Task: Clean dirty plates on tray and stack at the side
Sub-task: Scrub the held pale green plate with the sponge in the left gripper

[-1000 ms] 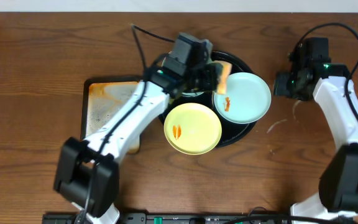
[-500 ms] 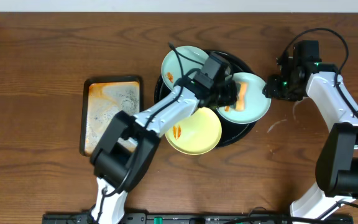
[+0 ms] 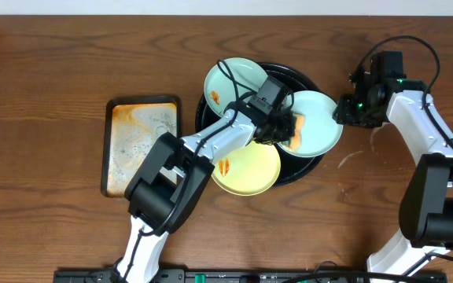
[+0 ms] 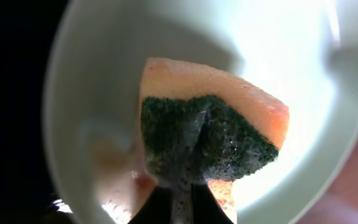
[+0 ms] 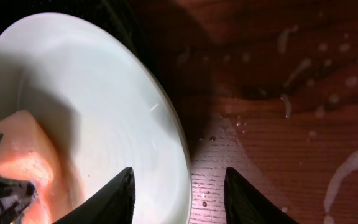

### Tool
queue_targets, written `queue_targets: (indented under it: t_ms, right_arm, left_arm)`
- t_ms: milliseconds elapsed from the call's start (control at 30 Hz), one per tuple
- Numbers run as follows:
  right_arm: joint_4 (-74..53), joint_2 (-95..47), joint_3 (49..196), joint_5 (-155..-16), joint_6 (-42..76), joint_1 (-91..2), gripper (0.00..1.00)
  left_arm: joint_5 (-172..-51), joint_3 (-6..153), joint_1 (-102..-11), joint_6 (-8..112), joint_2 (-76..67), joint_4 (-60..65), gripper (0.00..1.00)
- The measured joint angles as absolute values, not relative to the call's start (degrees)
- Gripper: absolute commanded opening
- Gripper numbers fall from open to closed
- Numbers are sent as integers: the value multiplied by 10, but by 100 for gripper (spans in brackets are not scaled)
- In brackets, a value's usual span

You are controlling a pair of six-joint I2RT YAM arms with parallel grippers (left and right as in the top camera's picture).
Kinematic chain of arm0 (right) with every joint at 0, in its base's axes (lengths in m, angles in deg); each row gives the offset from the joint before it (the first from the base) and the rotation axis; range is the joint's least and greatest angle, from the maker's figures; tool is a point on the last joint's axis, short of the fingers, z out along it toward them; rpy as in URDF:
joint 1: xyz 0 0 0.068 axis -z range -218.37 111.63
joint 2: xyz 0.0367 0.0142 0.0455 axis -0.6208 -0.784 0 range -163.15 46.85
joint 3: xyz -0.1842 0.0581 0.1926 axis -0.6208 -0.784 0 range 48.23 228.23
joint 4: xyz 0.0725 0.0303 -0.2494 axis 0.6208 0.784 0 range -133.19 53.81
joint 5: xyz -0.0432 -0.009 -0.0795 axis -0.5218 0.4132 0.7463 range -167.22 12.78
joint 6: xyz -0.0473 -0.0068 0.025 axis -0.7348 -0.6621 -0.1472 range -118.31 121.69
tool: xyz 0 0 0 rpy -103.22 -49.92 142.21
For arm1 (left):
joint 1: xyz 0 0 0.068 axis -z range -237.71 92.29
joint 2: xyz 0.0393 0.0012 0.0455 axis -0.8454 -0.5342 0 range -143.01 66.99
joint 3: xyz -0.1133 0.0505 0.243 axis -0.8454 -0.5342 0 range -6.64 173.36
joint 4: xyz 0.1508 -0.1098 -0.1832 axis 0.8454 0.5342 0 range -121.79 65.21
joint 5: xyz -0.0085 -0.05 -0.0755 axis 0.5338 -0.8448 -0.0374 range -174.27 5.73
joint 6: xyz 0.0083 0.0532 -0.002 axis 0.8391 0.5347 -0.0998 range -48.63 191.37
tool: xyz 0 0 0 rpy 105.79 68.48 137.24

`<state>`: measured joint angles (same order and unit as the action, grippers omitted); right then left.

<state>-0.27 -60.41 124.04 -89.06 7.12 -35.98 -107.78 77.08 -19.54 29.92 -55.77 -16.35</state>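
Three plates sit on the round black tray [image 3: 314, 163]: a pale blue-green one [image 3: 228, 79] with an orange smear at the back left, a pale yellow one [image 3: 246, 169] with orange smears in front, and a pale blue-green one [image 3: 321, 118] on the right. My left gripper [image 3: 289, 127] is shut on an orange sponge with a green scouring side [image 4: 210, 124], pressing it onto the right plate [image 4: 278, 37]. My right gripper [image 5: 182, 196] is open, its jaws straddling that plate's right rim [image 5: 166, 124] without pinching it. The sponge [image 5: 23, 155] also appears in the right wrist view.
A rectangular rust-stained metal tray [image 3: 140, 145] lies left of the black tray. Wet streaks [image 3: 352, 157] mark the wood to the right of the tray, near my right arm. The left arm reaches across the tray's middle.
My left arm swung right from the back of the tray and brought the sponge down onto the right plate. My right gripper moved in to that plate's rim and its jaws narrowed.
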Motion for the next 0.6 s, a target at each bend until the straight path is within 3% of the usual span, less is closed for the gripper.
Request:
queue_targets:
  t_ms: [200, 600]
  right_arm:
    - [-3, -610, 1240, -893, 70, -360, 44]
    - [-49, -614, 1233, -889, 59, -364, 30]
  left_arm:
    - [-1034, 775, -188, 338, -558, -151, 8]
    - [-1019, 775, -186, 355, -558, -151, 8]
